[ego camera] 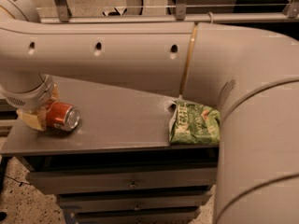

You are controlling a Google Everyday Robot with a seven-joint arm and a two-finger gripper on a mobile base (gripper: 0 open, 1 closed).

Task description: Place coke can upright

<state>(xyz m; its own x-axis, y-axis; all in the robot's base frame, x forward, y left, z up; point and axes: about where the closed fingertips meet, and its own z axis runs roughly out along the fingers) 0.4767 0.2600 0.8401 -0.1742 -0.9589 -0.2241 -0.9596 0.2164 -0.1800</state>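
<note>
The coke can (63, 116) is red-orange with a silver end. It lies on its side at the left end of the grey tabletop (121, 120), silver end facing front-right. My gripper (44, 109) hangs under the white wrist at the far left and is closing on the can. One yellowish finger (32, 120) shows at the can's left, and another shows just above the can. The can sits at or barely above the surface. My large white arm (140, 55) crosses the whole view above the table.
A green chip bag (194, 123) lies at the table's front right, partly under my arm. Drawers (131, 183) sit below the tabletop. The can is close to the table's left edge. A rail runs along the back.
</note>
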